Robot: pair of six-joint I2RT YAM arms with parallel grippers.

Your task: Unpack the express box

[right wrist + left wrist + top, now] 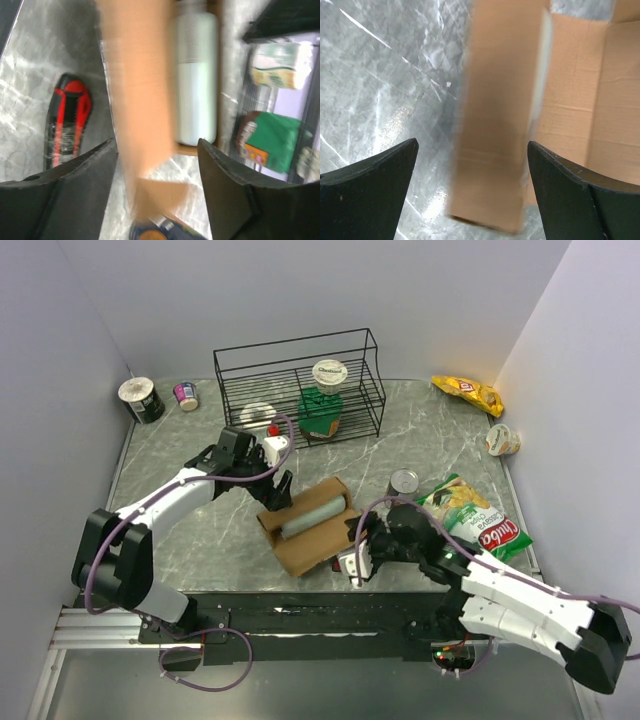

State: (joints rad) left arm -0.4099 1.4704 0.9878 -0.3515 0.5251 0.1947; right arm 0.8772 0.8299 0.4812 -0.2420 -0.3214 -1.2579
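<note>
We see express box [305, 525] lying open mid-bench [440, 430], pale bottle [196, 75] inside; left end effector [472, 190] and right end effector [157, 190] spread wide, straddling blurred flaps; contact unclear to us.

Bottle [315, 512] in express box [300, 552] before rack [298, 388]

Top camera high, rear, looking down; 2 wrist cameras close-up; all 3 share express box [300, 552].
</note>
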